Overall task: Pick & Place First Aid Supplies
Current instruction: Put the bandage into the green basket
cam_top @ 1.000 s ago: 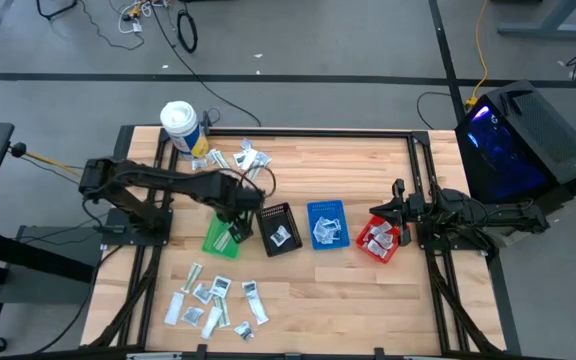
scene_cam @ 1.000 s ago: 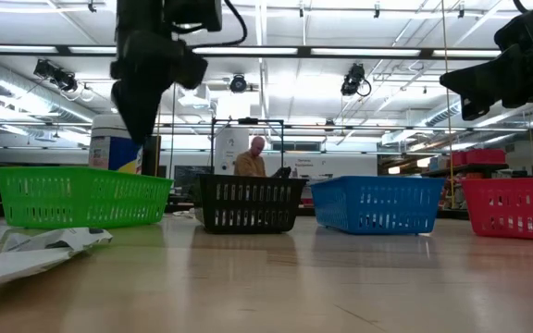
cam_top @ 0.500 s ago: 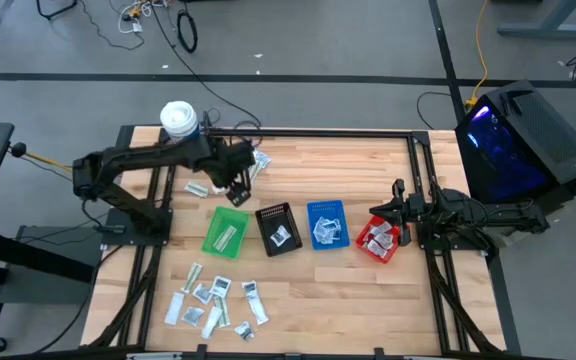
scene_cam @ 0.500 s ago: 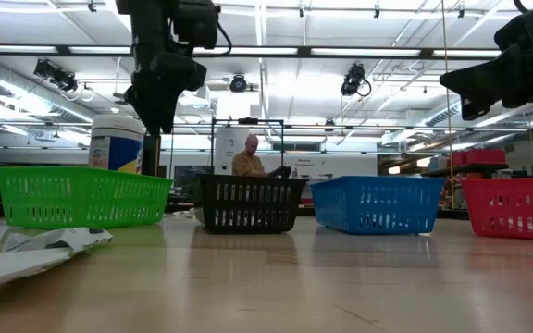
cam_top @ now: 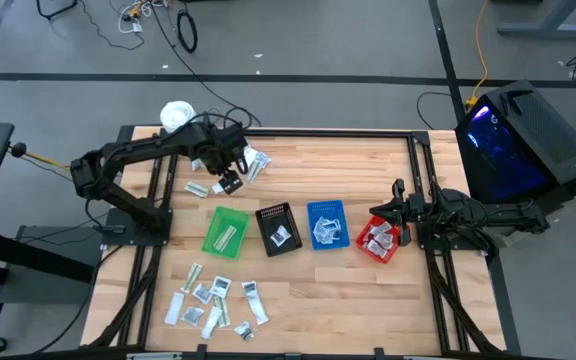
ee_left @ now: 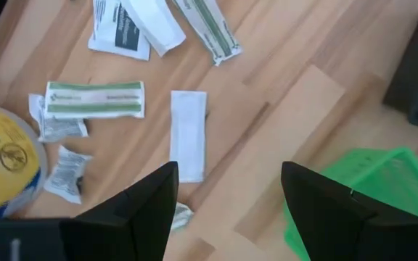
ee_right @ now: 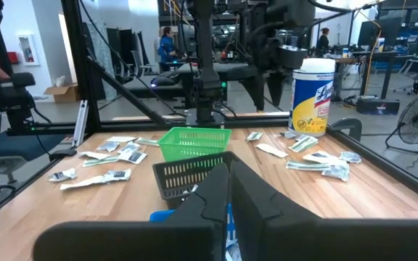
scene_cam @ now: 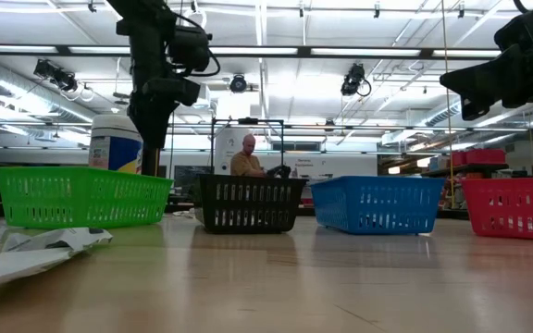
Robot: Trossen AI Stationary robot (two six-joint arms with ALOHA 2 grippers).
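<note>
Lying flat on the wooden table (cam_top: 368, 290), the first aid packets form two loose groups: thin paper and foil sachets near the white tub (cam_top: 177, 114), such as the plain white strip (ee_left: 188, 135) and a green-printed one (ee_left: 94, 98), and a second cluster (cam_top: 215, 301) at the near edge. More sit inside the mesh plastic baskets. A second ago the left gripper (cam_top: 230, 181) hung over the green basket (cam_top: 226, 231); now it has swung back above the far packets, jaws spread and empty. The right gripper (ee_right: 227, 190) waits over the red basket (cam_top: 378, 240), jaws pressed together. The tub is partly hidden behind the left arm from above.
</note>
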